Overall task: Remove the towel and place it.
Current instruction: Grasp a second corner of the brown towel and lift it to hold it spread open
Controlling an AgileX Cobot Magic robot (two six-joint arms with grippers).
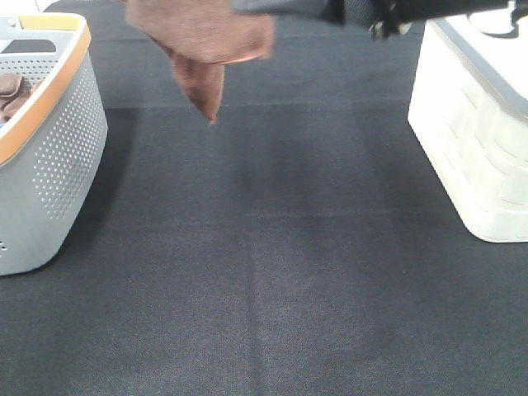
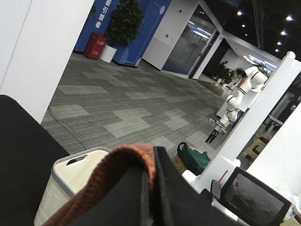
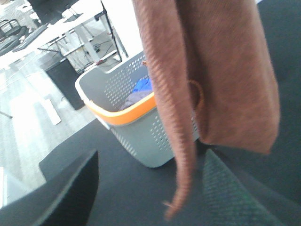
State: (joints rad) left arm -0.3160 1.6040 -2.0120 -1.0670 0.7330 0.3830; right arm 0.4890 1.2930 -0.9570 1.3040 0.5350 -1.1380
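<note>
— Where's the towel point(image 1: 202, 41)?
— Hanging in the air over the far side of the bench point(image 1: 272, 272), between the grey basket point(image 1: 58, 140) and the white bin point(image 1: 470, 140), touching neither.
— Who holds it?
— The left fingers point(image 2: 174, 193), pressed together on its edge. The right fingers point(image 3: 66, 193) stand apart, the cloth dangling before them. A bunched brown cloth point(image 1: 10, 91) lies in the basket.

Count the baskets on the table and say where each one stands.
2. A grey basket with an orange rim stands at the left of the table; a cream-white basket stands at its right. Both are cropped by the frame; others may lie out of view.
</note>
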